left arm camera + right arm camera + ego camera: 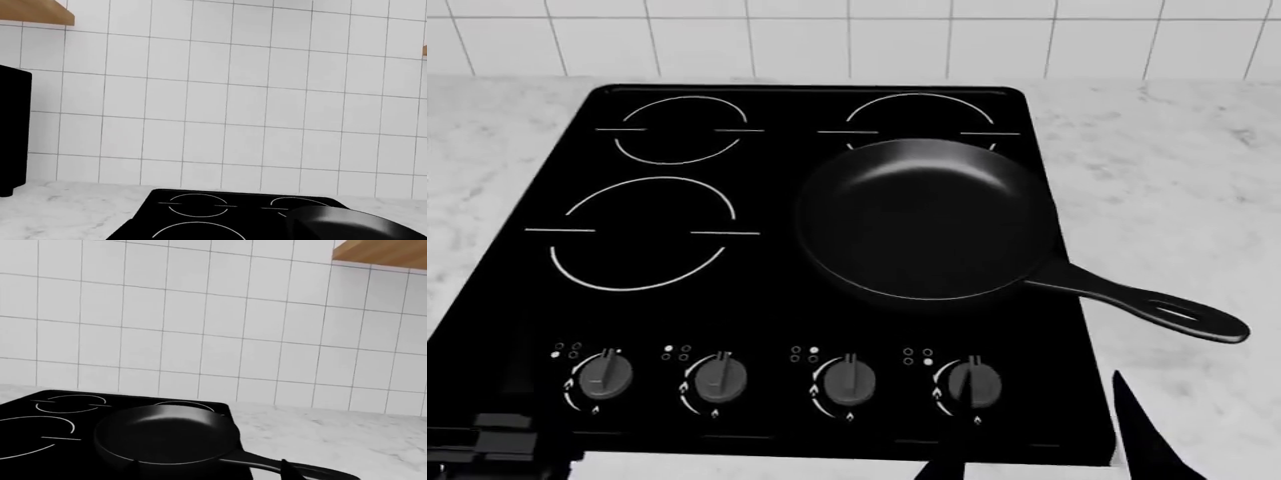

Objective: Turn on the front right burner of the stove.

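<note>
Head view shows the stove as a glossy black glass cooktop set in a marble counter, with a black frying pan sitting right on the front right burner, so none of that zone shows around the pan. What actually needs touching is the rightmost knob in the near row of four, my guess for that burner. It looks like a small, rigid grey dial, probably smooth and a bit slippery, so pinch it across the rim and twist, no squeezing hard. The right gripper only pokes in as dark finger tips at the near edge, just near-right of that knob and not touching it; can't tell if it's open or closed. Left gripper shows as a dark shape at the bottom left.
</note>
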Robot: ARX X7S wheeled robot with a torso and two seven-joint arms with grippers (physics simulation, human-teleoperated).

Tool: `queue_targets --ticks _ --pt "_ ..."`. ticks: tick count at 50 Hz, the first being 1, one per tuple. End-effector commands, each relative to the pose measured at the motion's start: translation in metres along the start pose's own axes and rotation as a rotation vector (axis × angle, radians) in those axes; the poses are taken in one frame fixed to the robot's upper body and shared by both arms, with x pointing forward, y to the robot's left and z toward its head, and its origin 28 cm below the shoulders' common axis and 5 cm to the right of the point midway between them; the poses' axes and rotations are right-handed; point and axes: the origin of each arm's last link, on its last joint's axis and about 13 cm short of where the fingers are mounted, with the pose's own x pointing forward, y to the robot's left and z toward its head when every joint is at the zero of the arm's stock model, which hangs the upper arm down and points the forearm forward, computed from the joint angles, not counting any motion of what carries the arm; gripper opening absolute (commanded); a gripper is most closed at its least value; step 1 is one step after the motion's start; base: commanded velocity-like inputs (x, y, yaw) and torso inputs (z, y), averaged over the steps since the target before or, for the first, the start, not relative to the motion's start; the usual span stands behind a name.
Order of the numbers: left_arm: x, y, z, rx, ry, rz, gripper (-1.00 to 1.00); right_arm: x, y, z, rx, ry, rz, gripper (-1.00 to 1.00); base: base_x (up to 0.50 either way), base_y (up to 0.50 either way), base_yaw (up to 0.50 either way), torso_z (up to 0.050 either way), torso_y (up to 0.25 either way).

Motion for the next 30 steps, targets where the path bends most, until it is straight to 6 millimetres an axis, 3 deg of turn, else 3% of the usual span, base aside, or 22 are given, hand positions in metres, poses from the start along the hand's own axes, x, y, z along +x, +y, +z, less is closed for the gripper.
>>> queue_targets --ticks 1,30 --pt "0.003 -0.003 0.0 -0.006 0.008 -0.005 1.0 0.0 -0.002 -0.001 0.006 0.006 -0.019 1.0 0.0 0.0 0.0 0.0 0.0" --pt "0.002 -0.003 0.0 -0.02 0.01 -0.008 1.0 0.006 0.004 0.007 -0.007 0.015 0.024 1.0 0.0 0.02 0.0 0.0 0.0"
